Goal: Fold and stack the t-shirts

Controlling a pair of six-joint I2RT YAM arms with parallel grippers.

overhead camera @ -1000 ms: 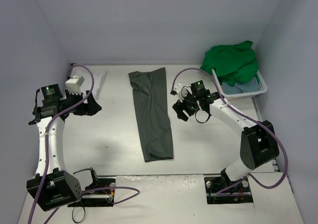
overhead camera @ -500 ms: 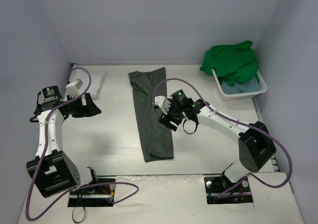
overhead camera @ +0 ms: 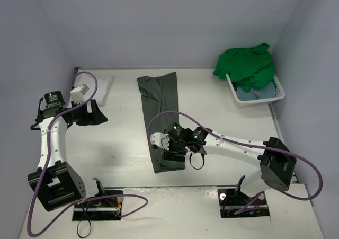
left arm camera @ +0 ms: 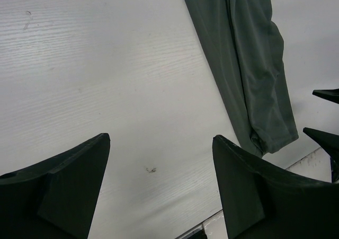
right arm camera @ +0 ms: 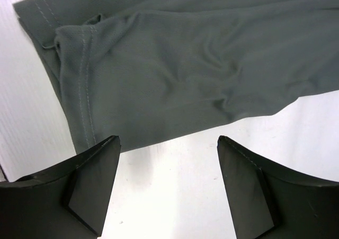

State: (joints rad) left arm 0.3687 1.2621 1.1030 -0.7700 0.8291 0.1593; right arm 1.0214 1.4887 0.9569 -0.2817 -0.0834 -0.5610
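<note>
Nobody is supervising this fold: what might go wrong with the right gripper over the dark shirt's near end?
The open right gripper hangs over the layered near hem of the dark grey-olive cloth t-shirt; it may pinch only the top layer. The open left gripper is far off, so a one-handed lift may skew the strip. The right arm's purple cable loops above the cloth and may drag it.

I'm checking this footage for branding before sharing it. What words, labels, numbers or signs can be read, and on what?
No text can be read in any view.
dark grey t-shirt: plain cloth, no print or tag showing.
green t-shirt and white basket: no lettering visible.
left arm and right arm: a small green light each, no legible marking.
</note>
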